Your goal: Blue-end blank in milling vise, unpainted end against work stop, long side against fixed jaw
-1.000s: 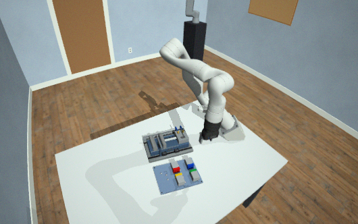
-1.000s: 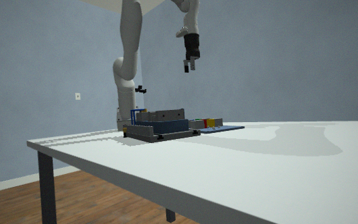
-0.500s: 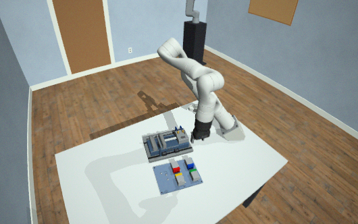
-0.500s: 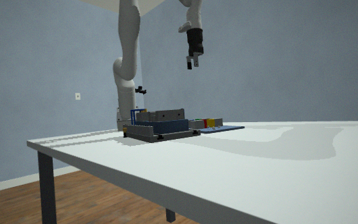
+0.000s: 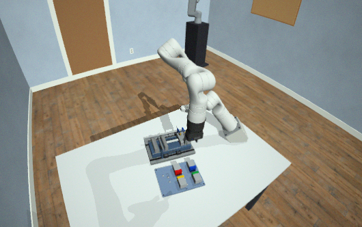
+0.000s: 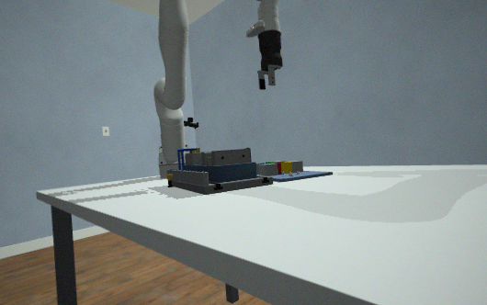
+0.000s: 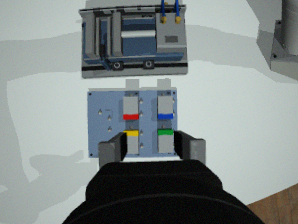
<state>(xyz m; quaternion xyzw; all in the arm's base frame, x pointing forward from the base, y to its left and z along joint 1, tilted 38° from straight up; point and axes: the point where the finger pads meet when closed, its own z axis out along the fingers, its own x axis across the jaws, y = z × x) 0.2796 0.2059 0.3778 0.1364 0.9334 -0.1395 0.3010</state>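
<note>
The blue-ended blank (image 5: pixel 191 165) (image 7: pixel 165 105) lies on the blue plate (image 5: pixel 164 188), nearest the vise on the hose side; its blue end faces the green-ended blank (image 5: pixel 197 178) (image 7: pixel 165 145). The vise (image 5: pixel 172 158) (image 6: pixel 234 172) (image 7: pixel 135 72) stands beside the plate. Its fixed jaw (image 7: pixel 90 37) is the end block away from the hoses; the gap beside it holds no blank. The work stop is not clearly visible. My gripper (image 5: pixel 191 141) (image 6: pixel 266 85) (image 7: pixel 150 141) is open and empty, high above the table, pointing down.
The red-ended blank (image 5: pixel 176 167) (image 7: pixel 130 104) and yellow-ended blank (image 5: pixel 182 183) (image 7: pixel 132 145) also lie on the plate, beside small pegs. Blue hoses (image 6: pixel 180 158) (image 7: pixel 177 9) rise from the vise's hose-side block (image 7: pixel 171 47). The arm's base (image 5: pixel 235 135) stands beyond that side.
</note>
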